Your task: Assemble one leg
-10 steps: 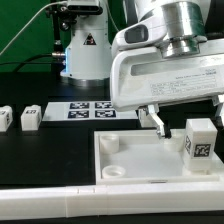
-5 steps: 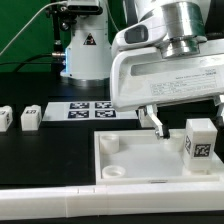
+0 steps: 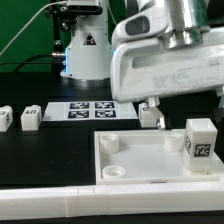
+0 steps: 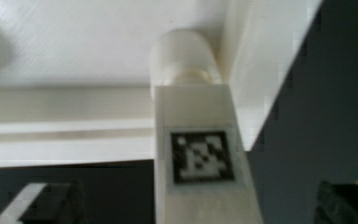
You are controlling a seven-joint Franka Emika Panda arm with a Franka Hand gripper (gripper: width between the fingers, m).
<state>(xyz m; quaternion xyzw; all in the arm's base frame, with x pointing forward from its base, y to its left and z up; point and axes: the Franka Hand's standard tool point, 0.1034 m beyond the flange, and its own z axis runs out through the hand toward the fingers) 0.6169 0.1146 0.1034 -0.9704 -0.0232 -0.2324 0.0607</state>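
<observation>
Found the leg (image 3: 200,140) upright on the white panel (image 3: 130,160) at the exterior view's right edge, just below the gripper (image 4: 194,198), spread wide and clasping nothing.

The leg (image 3: 200,138) stands upright on the white panel (image 3: 140,162), at its near corner toward the exterior view's right. The gripper (image 3: 182,108) hangs over the panel's back edge. The marker board (image 3: 95,108) lies behind the panel, two small tagged blocks (image 3: 30,117) beyond it toward the exterior view's left, a long rail (image 3: 60,200) along its front
</observation>
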